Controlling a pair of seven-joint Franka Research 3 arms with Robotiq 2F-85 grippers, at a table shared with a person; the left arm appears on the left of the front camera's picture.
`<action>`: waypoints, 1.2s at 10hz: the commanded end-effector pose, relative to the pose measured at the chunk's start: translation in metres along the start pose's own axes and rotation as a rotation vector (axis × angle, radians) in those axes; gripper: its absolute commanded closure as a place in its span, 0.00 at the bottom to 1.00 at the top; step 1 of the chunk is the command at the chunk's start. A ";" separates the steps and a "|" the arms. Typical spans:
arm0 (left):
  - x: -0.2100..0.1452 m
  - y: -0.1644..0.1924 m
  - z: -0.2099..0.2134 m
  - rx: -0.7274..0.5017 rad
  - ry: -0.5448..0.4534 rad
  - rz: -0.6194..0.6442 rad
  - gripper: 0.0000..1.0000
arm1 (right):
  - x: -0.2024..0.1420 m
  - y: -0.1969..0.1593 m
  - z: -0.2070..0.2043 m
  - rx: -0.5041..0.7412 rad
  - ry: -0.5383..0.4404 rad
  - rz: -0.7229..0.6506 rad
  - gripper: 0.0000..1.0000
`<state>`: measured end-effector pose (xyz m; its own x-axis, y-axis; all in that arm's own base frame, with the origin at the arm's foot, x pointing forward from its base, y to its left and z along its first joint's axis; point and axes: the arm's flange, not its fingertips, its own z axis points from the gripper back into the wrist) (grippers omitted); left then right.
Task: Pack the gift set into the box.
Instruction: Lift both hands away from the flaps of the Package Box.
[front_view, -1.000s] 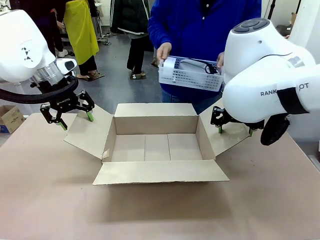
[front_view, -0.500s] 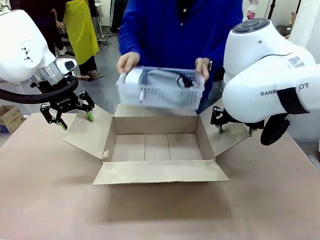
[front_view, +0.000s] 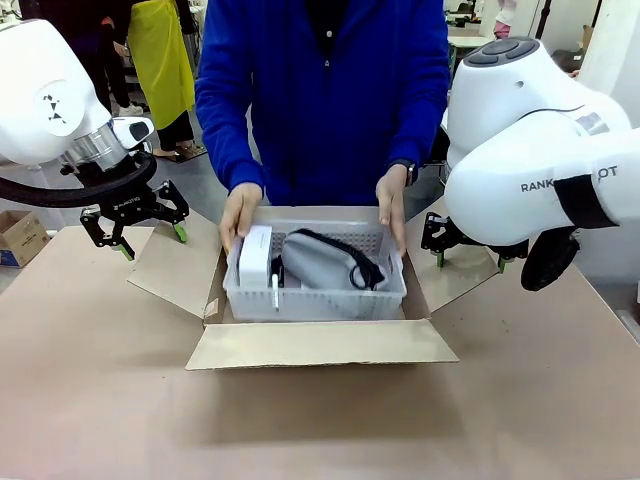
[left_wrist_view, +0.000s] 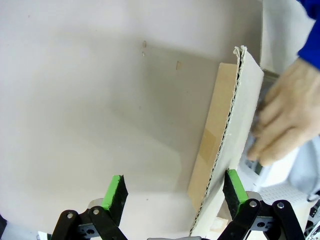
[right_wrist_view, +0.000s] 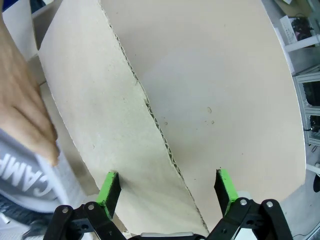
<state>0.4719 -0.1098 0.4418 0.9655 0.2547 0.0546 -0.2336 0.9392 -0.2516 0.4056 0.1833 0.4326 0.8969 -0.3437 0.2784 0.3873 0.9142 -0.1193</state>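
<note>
The basket-tray (front_view: 315, 300) sits inside the carton (front_view: 320, 343), mid-table (front_view: 100, 400) toward the far edge. The white box (front_view: 256, 256) lies at its left end, with the grey pouch (front_view: 318, 262) beside it. A person's hand (front_view: 240, 212) holds each end. Left gripper (front_view: 154, 243) and right gripper (front_view: 470, 262): fingers apart, each straddling a side flap's edge, clamping nothing. Both are apart from the tray.
</note>
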 end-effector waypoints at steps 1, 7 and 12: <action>-0.001 0.000 0.002 0.016 -0.013 0.009 0.00 | 0.004 0.002 0.000 -0.012 -0.013 0.005 0.00; -0.001 0.000 0.002 0.016 -0.013 0.009 0.00 | 0.004 0.002 0.000 -0.012 -0.013 0.005 0.00; -0.001 0.000 0.002 0.016 -0.013 0.009 0.00 | 0.004 0.002 0.000 -0.012 -0.013 0.005 0.00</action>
<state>0.4719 -0.1098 0.4418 0.9655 0.2547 0.0546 -0.2336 0.9392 -0.2516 0.4056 0.1833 0.4326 0.8969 -0.3437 0.2784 0.3874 0.9142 -0.1193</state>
